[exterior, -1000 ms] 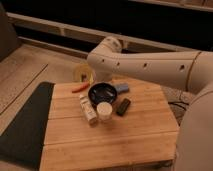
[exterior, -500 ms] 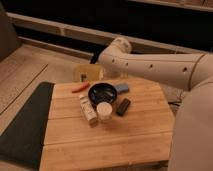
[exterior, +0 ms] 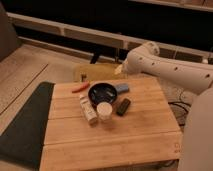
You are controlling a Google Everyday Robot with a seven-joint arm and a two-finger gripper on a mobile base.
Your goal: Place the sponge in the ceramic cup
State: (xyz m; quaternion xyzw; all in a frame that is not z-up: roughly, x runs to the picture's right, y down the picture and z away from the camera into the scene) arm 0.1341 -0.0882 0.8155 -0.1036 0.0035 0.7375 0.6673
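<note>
The light-blue sponge [exterior: 121, 88] lies on the wooden table [exterior: 145, 130], touching the right rim of the black bowl. The cream ceramic cup [exterior: 104, 110] stands upright just in front of that bowl, about a hand's width from the sponge. My white arm [exterior: 165, 67] reaches in from the right and bends above the table's far right corner. The gripper [exterior: 119, 70] shows only as a pale tip below the arm's bend, beyond the table's far edge and behind the sponge. It holds nothing that I can see.
A black bowl [exterior: 102, 93] sits mid-table. A whitish bottle [exterior: 88, 109] lies left of the cup and a dark block [exterior: 123, 106] right of it. An orange-red item [exterior: 80, 88] lies far left. A yellow object [exterior: 92, 72] sits behind the table, a dark mat [exterior: 25, 125] to its left.
The arm's bend has swung to the right, from above the bowl's far side to the table's far right corner. The sponge, cup and other items have not moved.
</note>
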